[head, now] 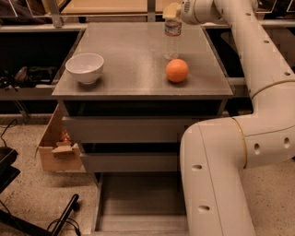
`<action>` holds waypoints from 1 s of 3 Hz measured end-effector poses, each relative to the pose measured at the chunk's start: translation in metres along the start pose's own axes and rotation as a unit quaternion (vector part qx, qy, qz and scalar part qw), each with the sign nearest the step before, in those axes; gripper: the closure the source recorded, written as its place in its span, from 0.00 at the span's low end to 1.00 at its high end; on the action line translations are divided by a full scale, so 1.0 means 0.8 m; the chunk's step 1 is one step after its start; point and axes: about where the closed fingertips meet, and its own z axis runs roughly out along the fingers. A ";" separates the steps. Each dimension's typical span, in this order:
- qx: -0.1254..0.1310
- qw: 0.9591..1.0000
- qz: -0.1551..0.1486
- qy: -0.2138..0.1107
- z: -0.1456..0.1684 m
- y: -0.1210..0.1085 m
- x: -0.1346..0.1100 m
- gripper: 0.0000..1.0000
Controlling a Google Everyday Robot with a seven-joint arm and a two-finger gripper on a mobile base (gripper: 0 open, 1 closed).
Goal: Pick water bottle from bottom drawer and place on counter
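Overhead, at the right of the counter (129, 55), the gripper (172, 10), set right on the top end of the water bottle (172, 40); clamped on it or loose around it, cannot tell from this angle. Bottle upright, base down on the grey top about midway from front to back, clear ribbed body and thin label band in plain sight below the gripper. Just in front of the bottle, nearer the camera, an orange (177, 70), close by but not touching. Well to the left, toward the front left corner, a white bowl (85, 67), mouth up. From the gripper, a thick white arm (249, 60) running down the right side and across the lower right foreground, covering the right ends of the drawers. Below the counter, two narrower grey drawers (124, 129), one under the other, both partly out. Lowest of all, the bottom drawer (138, 203), out farthest, with its flat grey floor in view. Left of the drawers, on the speckled floor (27, 203), an open cardboard box (55, 147). Behind the counter, a strip of tan wooden tabletop (106, 6).
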 end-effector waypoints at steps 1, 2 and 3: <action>0.000 1.000 0.000 0.000 -0.003 0.003 -0.005 0.82; 0.000 1.000 0.000 0.000 -0.003 0.004 -0.002 0.59; 0.000 1.000 0.000 0.000 -0.003 0.004 -0.002 0.28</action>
